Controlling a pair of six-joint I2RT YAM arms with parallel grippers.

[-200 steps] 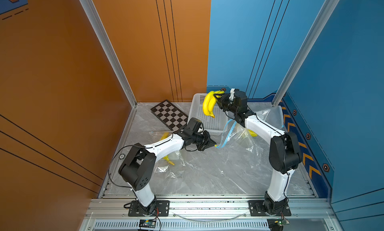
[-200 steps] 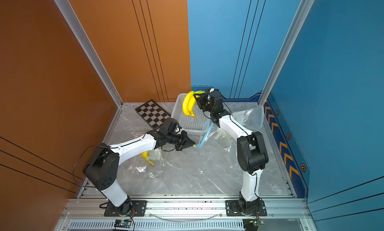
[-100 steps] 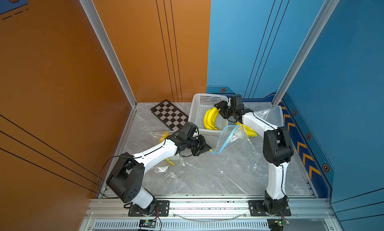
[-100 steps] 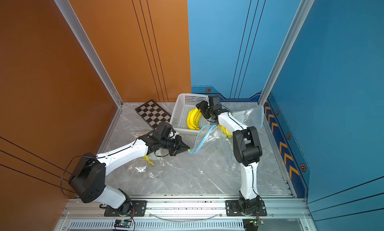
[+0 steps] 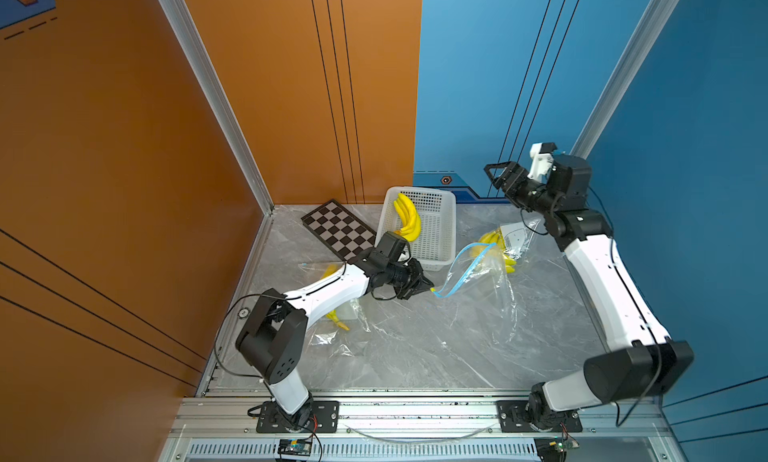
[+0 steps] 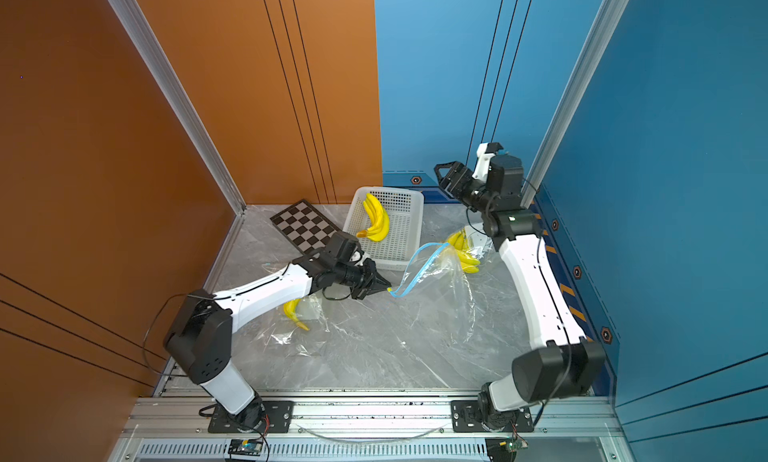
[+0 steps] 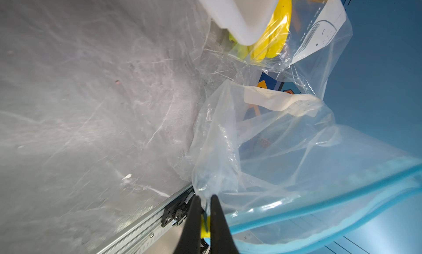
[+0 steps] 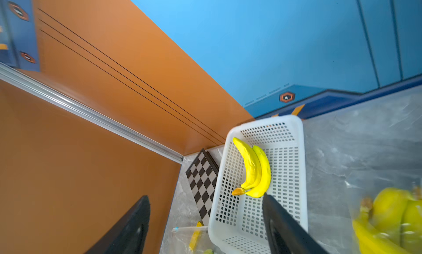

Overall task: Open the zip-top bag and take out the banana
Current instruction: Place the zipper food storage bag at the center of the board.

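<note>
Zip-top bag (image 7: 296,173) cut by frame edge; bagged bananas (image 5: 337,319) half hidden under left arm (image 5: 328,291); other bagged bunch (image 8: 392,220) blurred.

Banana (image 5: 408,221) in basket (image 5: 438,241) at worktop (image 5: 415,356) rear. Checkerboard (image 5: 338,229) left of basket. Zip-top bag (image 5: 486,281) just before it, toward right.

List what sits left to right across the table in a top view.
checkerboard → white basket with the banana bunch in it → zip-top bag, mouth open → right arm
</note>
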